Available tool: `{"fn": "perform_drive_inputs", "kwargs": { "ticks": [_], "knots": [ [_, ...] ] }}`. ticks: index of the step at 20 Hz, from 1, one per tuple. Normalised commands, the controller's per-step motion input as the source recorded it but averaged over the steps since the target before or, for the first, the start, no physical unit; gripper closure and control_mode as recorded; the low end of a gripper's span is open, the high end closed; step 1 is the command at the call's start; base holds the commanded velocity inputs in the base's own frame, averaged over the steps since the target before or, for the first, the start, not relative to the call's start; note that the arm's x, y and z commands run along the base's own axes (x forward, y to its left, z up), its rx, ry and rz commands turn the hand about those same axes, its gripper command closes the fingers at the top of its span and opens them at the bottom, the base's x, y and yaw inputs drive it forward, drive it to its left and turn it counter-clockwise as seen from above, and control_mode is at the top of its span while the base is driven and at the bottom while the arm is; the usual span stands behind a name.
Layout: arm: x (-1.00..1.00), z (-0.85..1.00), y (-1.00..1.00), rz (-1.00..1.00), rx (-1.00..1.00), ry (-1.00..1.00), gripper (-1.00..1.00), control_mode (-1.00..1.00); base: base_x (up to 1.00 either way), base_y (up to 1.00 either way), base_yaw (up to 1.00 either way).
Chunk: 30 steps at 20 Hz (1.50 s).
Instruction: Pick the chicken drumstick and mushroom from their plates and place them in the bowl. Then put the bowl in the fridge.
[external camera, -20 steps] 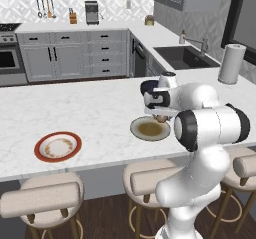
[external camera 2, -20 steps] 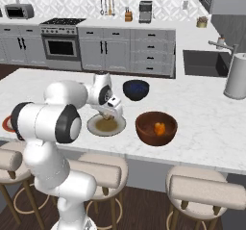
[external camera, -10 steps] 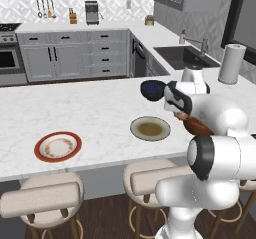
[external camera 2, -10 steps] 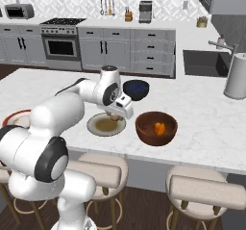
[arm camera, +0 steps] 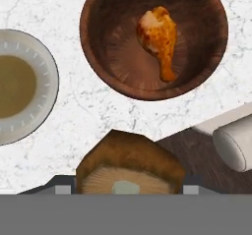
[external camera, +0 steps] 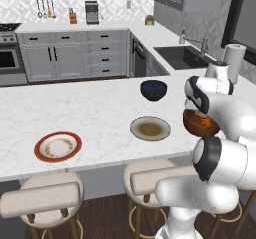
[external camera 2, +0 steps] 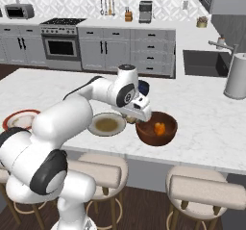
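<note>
Marble island: gripper (arm camera: 128, 190) clamping the mushroom (arm camera: 129, 166) beside the bowl (arm camera: 153, 40); chicken drumstick (arm camera: 158, 37) lying inside.

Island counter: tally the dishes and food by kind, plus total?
Plates: 2, red-rimmed plate and grey-olive plate
Bowls: 2, brown bowl and dark navy bowl
Chicken drumstick: 1, lying in the brown bowl
Mushroom: 1, held between the fingers
Total: 6

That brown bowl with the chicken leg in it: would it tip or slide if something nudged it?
The bowl looks wide, deep and wooden, so probably stiff and hard to tip. On the smooth marble counter it may slide. The drumstick could roll inside.
</note>
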Motion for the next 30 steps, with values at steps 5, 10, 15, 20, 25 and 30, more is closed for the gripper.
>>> {"fn": "perform_drive_inputs", "kwargs": {
  "ticks": [5, 10, 15, 20, 25, 30],
  "knots": [
    [0.29, -0.05, -0.73, 0.00, 0.05, 0.00, 1.00, -1.00, 0.00, 0.00, 0.00],
    [0.46, -0.27, -0.45, 0.00, 0.03, 0.00, 1.00, -1.00, 0.00, 0.00, 0.00],
    [0.51, -0.50, -0.14, 0.00, 0.00, 0.00, 1.00, -1.00, 0.00, 0.00, 0.00],
    [0.31, -0.51, 0.00, 0.00, 0.00, 0.00, 1.00, -1.00, 0.00, 0.00, 0.00],
    [0.01, -0.23, 0.00, 0.00, 0.00, 0.00, 1.00, -1.00, 0.00, 0.00, 0.00],
    [0.00, -0.26, 0.00, 0.00, 0.00, 0.00, -1.00, -1.00, 0.00, 0.00, 0.00]
  ]
}}
